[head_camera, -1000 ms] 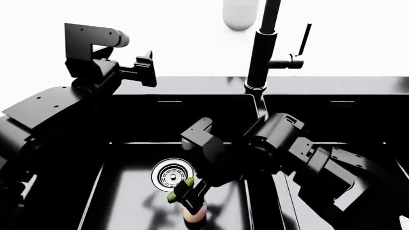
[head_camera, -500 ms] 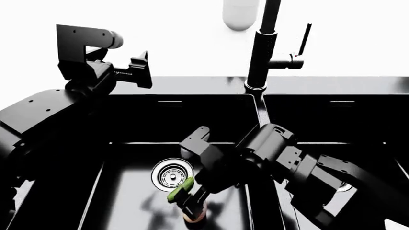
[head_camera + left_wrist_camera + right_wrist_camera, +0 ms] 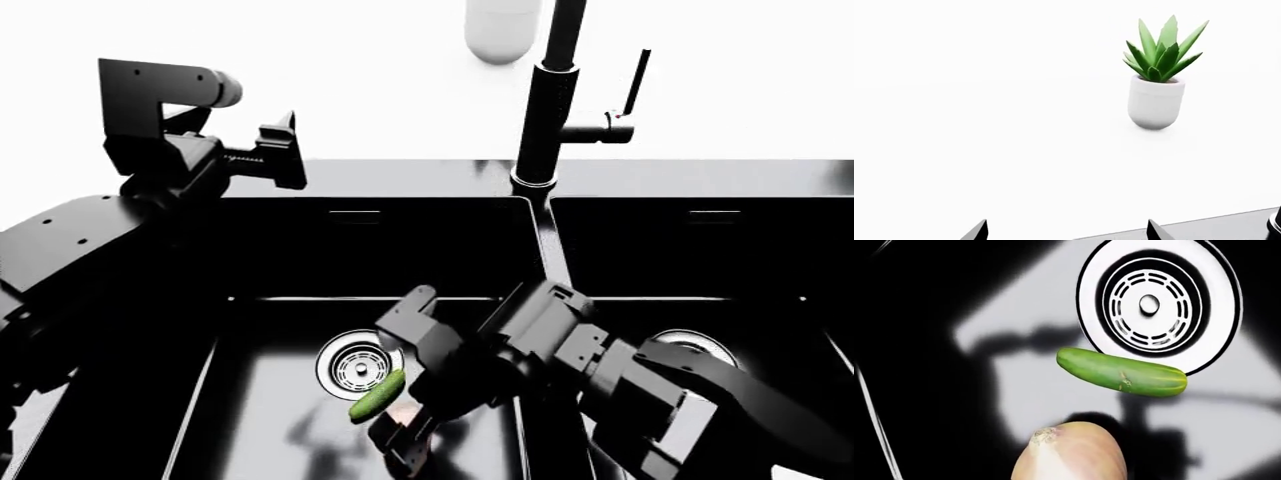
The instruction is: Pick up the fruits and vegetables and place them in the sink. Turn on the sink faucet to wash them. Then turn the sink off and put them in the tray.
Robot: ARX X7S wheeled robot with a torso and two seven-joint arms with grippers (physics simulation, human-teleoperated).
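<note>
The green cucumber lies loose on the floor of the black sink's left basin, beside the round steel drain. In the right wrist view the cucumber rests against the drain. My right gripper reaches low into that basin and is still open around the tan-pink onion, its black fingers merging with the dark floor. Over the back-left rim my left gripper hangs open and holds nothing; its tips stand wide apart. The faucet rises behind the divider, lever up. The tray is out of view.
A white pot with a green plant stands on the white counter behind the sink, and its base shows left of the faucet. The right basin has its own drain. My right forearm crosses the divider between the basins.
My left gripper has drifted left and slightly down, away from the faucet. The right arm has sunk lower and pulled back over the divider. The cucumber has stayed by the drain.
</note>
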